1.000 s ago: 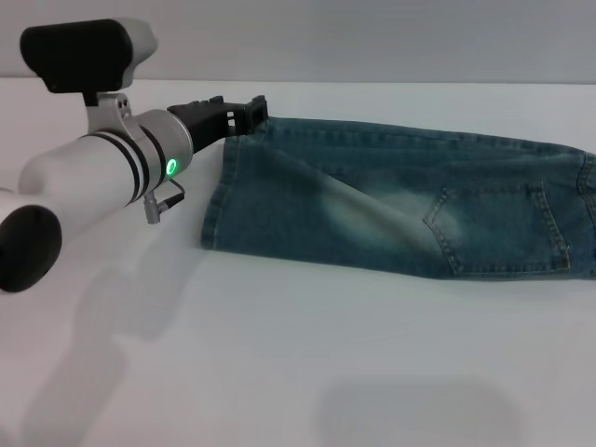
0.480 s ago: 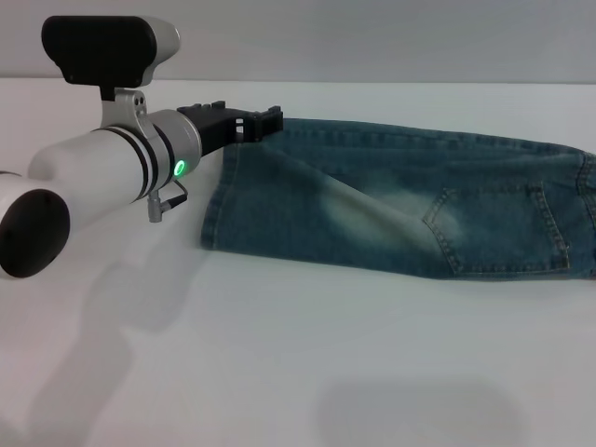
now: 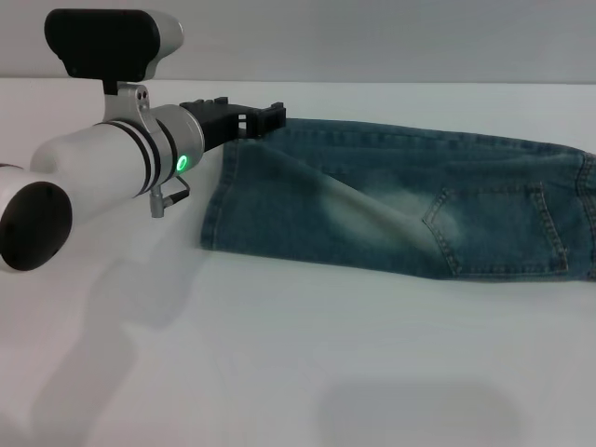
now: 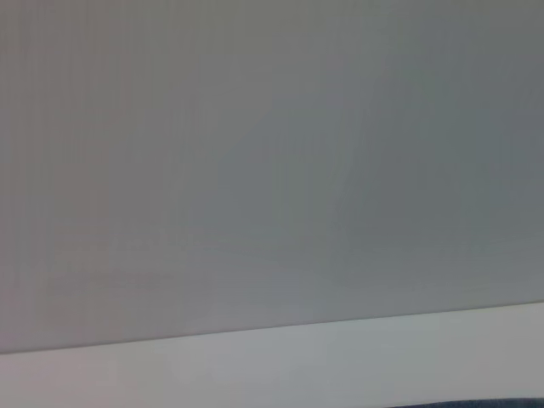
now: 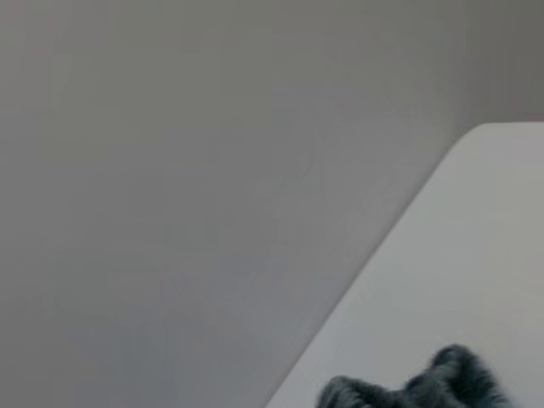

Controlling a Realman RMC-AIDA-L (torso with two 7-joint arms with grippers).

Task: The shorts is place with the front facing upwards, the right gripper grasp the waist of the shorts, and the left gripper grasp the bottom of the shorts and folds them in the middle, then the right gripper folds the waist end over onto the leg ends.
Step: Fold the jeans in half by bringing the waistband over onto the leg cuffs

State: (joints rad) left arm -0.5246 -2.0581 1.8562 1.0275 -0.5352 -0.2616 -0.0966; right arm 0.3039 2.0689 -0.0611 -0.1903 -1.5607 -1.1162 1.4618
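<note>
Tabletop (image 3: 298, 372), smooth and white, carries the shorts (image 3: 400, 209): faded blue-green denim folded lengthwise into a long flat strip, stitched pocket toward the right, hemmed leg ends (image 3: 216, 205) toward the left. The left gripper (image 3: 265, 119), black and open-framed on a glossy white arm, sits at the hem's far corner; it is open and does not pinch the cloth. A puckered denim bunch (image 5: 425, 389) shows in the right wrist view.

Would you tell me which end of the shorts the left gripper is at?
The left gripper is at the flat hemmed leg end, not the end with the stitched pocket.
</note>
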